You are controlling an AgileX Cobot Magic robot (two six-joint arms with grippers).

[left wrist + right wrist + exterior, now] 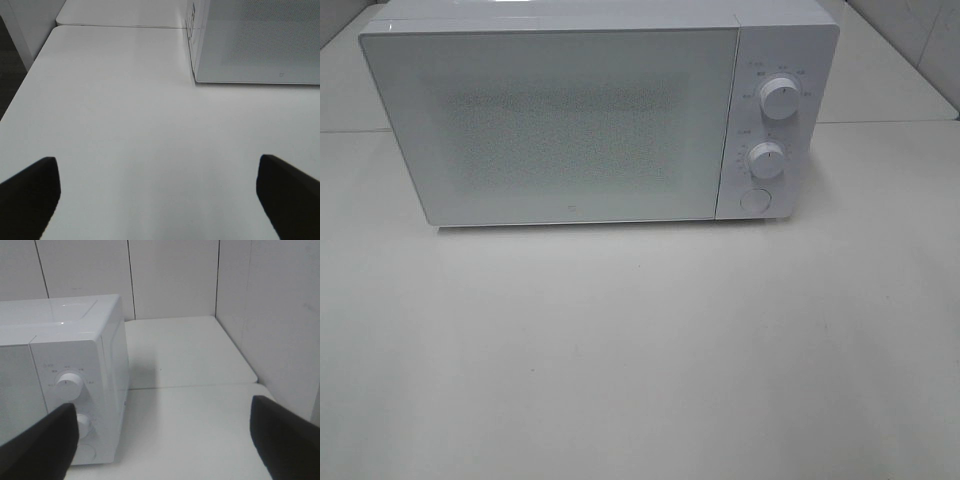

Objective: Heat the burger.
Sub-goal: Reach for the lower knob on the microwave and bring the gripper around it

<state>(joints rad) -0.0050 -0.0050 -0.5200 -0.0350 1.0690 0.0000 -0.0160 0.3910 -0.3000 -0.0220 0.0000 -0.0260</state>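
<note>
The burger is out of view in every frame. A white microwave (580, 110) stands at the back of the table with its door shut; two round knobs (778, 98) and a round button sit on its right panel. My left gripper (157, 197) hangs open over the bare white tabletop, off the microwave's front left corner (195, 75), with nothing between its dark fingers (30, 192). My right gripper (162, 440) is open and empty too, raised beside the microwave's right side, near the knobs (69, 385). Neither gripper shows in the exterior high view.
The white table (640, 360) stretches in front of the microwave. A white tiled wall (280, 330) rises to the right of the table and behind it. The table's left edge (20, 85) drops to a dark floor.
</note>
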